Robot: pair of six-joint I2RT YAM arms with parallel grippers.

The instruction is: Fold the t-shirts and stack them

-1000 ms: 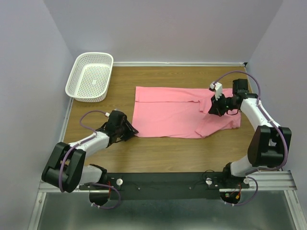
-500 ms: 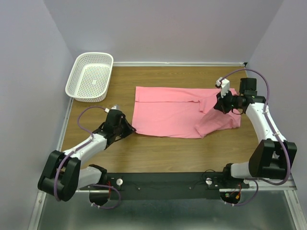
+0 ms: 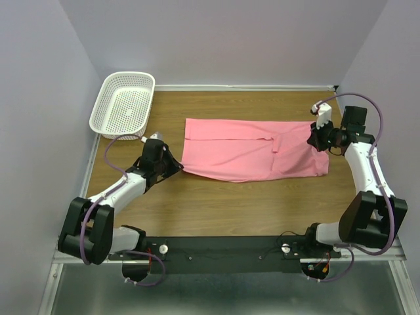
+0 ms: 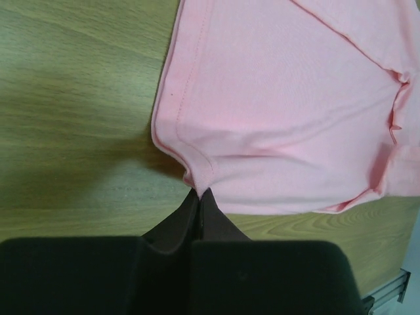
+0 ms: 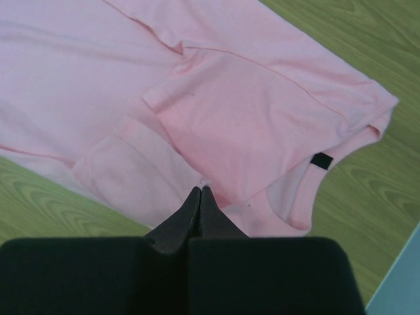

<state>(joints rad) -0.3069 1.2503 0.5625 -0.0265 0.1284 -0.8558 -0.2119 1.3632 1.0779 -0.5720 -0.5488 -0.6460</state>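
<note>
Though invisible overhead, t-shirt's (image 5: 262,85) label (image 5: 320,161) (right wrist)

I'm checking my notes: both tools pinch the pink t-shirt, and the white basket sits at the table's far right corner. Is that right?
Not quite: the white basket sits at the far left corner, as the top external view shows. The left tool and the right tool do each pinch the pink t-shirt.

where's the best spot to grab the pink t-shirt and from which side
By its corners, coming in low from the short ends. The pink t-shirt is partly lifted off the table, and its edges offer a pinch. The left gripper holds the near hem corner from the left; the right gripper pinches the neck end from the right.
</note>
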